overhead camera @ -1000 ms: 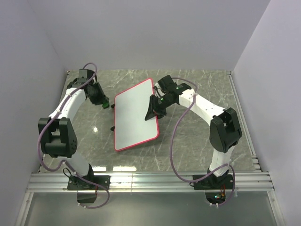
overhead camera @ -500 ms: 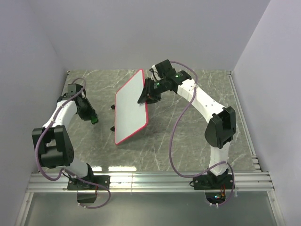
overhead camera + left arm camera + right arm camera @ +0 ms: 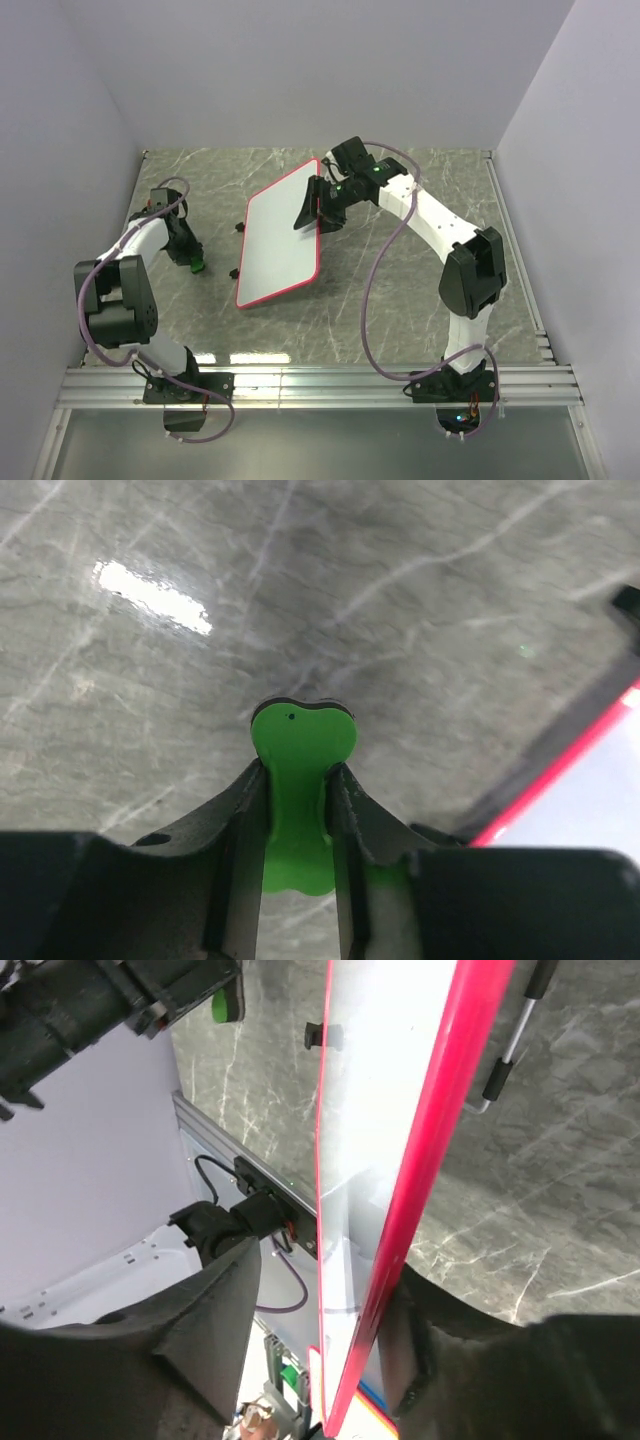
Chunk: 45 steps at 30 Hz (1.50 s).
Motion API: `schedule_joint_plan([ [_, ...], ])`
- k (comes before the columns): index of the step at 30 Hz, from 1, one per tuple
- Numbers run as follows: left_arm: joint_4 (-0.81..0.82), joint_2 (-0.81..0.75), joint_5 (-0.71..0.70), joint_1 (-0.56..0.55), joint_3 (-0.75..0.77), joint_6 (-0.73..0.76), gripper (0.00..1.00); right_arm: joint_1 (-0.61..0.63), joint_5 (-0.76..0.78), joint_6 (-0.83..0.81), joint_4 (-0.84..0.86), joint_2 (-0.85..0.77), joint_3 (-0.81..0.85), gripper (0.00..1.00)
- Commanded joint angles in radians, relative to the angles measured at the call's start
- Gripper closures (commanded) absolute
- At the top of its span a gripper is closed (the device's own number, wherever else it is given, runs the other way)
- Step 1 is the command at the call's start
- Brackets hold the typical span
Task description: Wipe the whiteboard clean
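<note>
The whiteboard (image 3: pixel 280 238), white with a thin red rim, is tilted with its right edge lifted off the marble table; no marker lines show on its face. My right gripper (image 3: pixel 312 208) is part open around that right edge. In the right wrist view the red rim (image 3: pixel 440 1140) runs between my fingers (image 3: pixel 225 1305). My left gripper (image 3: pixel 193 259) is at the far left, apart from the board, shut on a small green block (image 3: pixel 198 265). In the left wrist view the block (image 3: pixel 300 770) is pinched just above the table, and the board's rim (image 3: pixel 560 778) shows at the right.
Grey walls enclose the table on the left, back and right. An aluminium rail (image 3: pixel 320 380) runs along the near edge by the arm bases. Small black feet (image 3: pixel 237 272) stick out on the board's left side. A purple cable (image 3: pixel 372 300) hangs from the right arm.
My right gripper tipped the board steeply up, then lowered it part way, still tilted. My left gripper drew away left and toward the near side with the green block.
</note>
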Motion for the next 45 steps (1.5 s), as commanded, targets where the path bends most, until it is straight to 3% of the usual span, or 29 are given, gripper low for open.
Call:
schedule_joint_plan([
  [1, 0.037, 0.027, -0.06, 0.001, 0.006, 0.012, 0.68, 0.001, -0.011, -0.014, 0.028, -0.1, -0.006, 0.39],
  [12, 0.065, 0.035, -0.106, 0.001, -0.036, 0.002, 0.22, -0.037, 0.061, -0.087, -0.096, -0.189, 0.037, 0.19],
  [17, 0.016, -0.029, -0.116, 0.0, 0.014, -0.01, 0.01, -0.063, 0.142, -0.127, -0.148, -0.275, 0.036, 0.17],
  [22, -0.006, -0.19, -0.002, -0.002, 0.137, -0.03, 0.01, -0.067, 0.356, -0.137, -0.086, -0.487, -0.047, 0.16],
  [25, 0.002, -0.31, 0.067, -0.025, 0.189, -0.065, 0.01, -0.067, 0.475, -0.083, 0.098, -0.692, -0.248, 0.11],
  [29, -0.058, -0.364, -0.054, -0.094, 0.242, -0.11, 0.01, -0.07, 0.521, -0.016, 0.319, -0.92, -0.521, 0.0],
  [31, -0.069, -0.379, -0.076, -0.095, 0.236, -0.13, 0.01, -0.068, 0.53, -0.008, 0.326, -0.988, -0.549, 0.0],
  [40, -0.072, -0.45, -0.033, -0.098, 0.203, -0.151, 0.01, -0.07, 0.541, -0.035, 0.248, -1.059, -0.57, 0.0],
  [45, -0.084, -0.496, -0.042, -0.101, 0.2, -0.156, 0.0, -0.07, 0.469, -0.07, 0.264, -1.081, -0.581, 0.02],
])
